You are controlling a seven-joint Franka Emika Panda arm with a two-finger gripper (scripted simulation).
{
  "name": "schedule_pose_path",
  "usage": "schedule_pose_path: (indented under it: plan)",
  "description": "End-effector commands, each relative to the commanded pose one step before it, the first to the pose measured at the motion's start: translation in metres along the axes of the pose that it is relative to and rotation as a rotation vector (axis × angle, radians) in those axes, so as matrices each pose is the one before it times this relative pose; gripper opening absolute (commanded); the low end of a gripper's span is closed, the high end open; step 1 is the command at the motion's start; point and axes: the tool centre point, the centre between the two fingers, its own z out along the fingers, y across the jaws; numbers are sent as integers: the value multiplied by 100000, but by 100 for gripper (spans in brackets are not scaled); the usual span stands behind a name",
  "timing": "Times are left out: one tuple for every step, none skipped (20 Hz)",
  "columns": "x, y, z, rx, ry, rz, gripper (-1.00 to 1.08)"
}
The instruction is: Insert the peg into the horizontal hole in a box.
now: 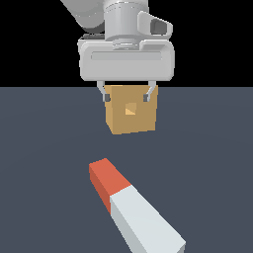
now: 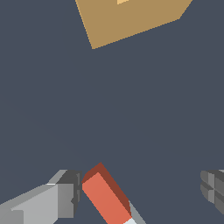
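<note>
The peg point(image 1: 129, 203) lies flat on the dark floor, its red-orange end point(image 1: 106, 180) pointing towards the box point(image 1: 131, 109) and its white part point(image 1: 146, 222) running to the near edge of the exterior view. The tan box stands farther back, its small square hole point(image 1: 130, 109) in the face turned to the exterior camera. My gripper point(image 1: 126, 98) hangs open well above the floor and holds nothing. In the wrist view the peg's red end point(image 2: 105, 197) shows between the open fingers point(image 2: 61, 199), nearer to one of them, and the box point(image 2: 131, 19) lies beyond.
The dark grey floor point(image 1: 44, 163) stretches around the peg and box. No other object shows in either view.
</note>
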Motion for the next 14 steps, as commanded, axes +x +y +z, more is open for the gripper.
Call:
schedule_pose_path:
  plan:
    - [-1, 1, 1, 0, 0, 0, 100]
    - [-41, -2, 7, 0, 0, 0, 100]
    - [-9, -11, 19, -3, -4, -183, 100]
    - [-68, -15, 34, 0, -3, -218, 100]
    - [-89, -21, 48, 0, -5, -316, 100]
    - [-121, -27, 61, -1, -6, -397, 100]
    - [-145, -33, 75, -1, -7, -488, 100]
    - [-171, -39, 89, -1, -9, -578, 100]
    - [-197, -44, 102, -1, -10, -666, 100]
    - [-223, -50, 116, -1, -11, -755, 100]
    - [-250, -56, 129, -1, -12, -841, 100]
    - [-276, -61, 143, -2, -14, -930, 100]
    - [-303, -67, 157, -2, -15, -1016, 100]
    - [-328, -72, 170, -2, -16, -1105, 100]
